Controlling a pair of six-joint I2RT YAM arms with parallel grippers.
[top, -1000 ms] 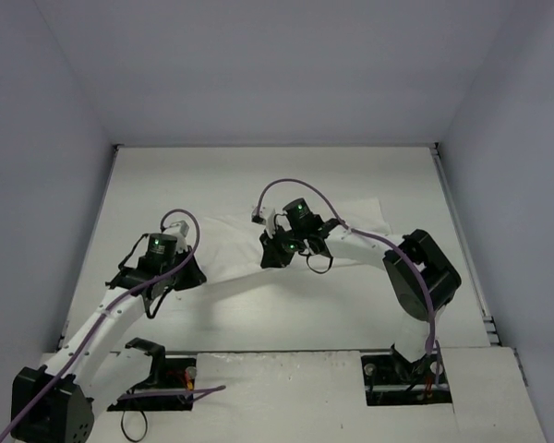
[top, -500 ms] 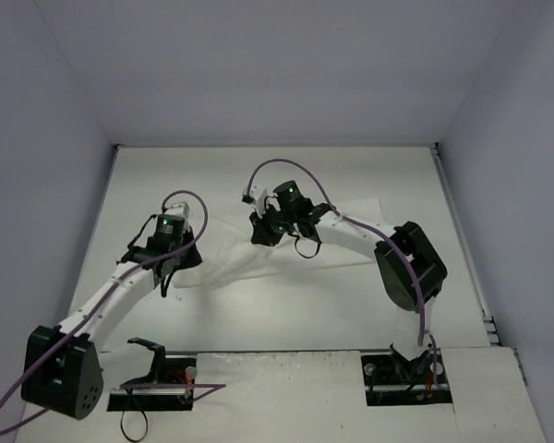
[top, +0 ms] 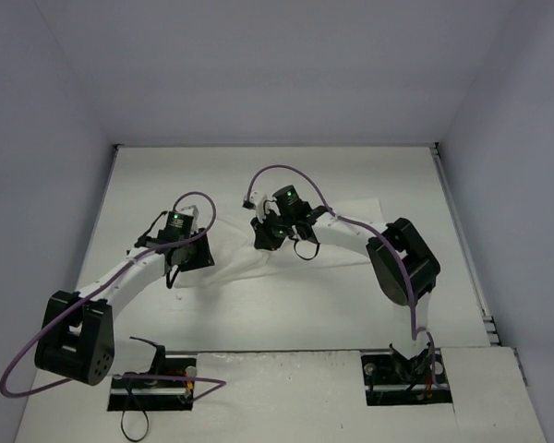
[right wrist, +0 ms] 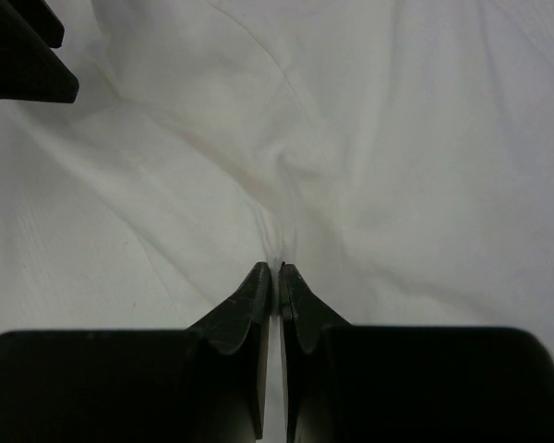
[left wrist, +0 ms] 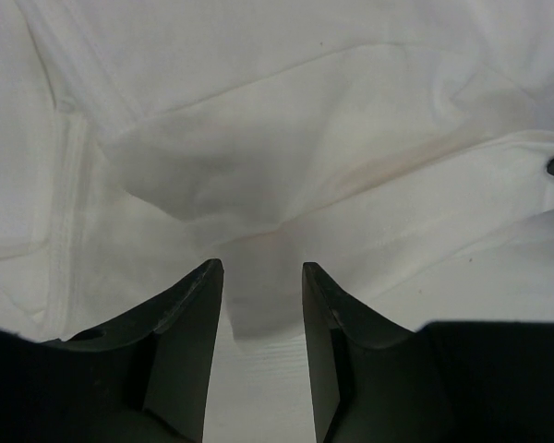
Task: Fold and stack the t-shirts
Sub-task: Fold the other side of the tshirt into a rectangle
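A white t-shirt (top: 351,221) lies crumpled on the white table, reaching from left of the middle toward the right. My right gripper (top: 264,236) is at its left part, shut on a pinched ridge of the cloth (right wrist: 286,185); in the right wrist view the fingertips (right wrist: 261,281) meet on the fold. My left gripper (top: 192,256) is at the shirt's left edge, open, its fingers (left wrist: 196,291) astride a loose flap of the shirt (left wrist: 258,305). No second shirt shows.
The table (top: 286,305) is white with grey walls on three sides. A left finger (right wrist: 28,65) shows at the top left of the right wrist view. The arm bases and cable slots (top: 157,378) lie at the near edge.
My left gripper has moved forward to the shirt's left edge. My right gripper has moved forward, drawing the cloth with it.
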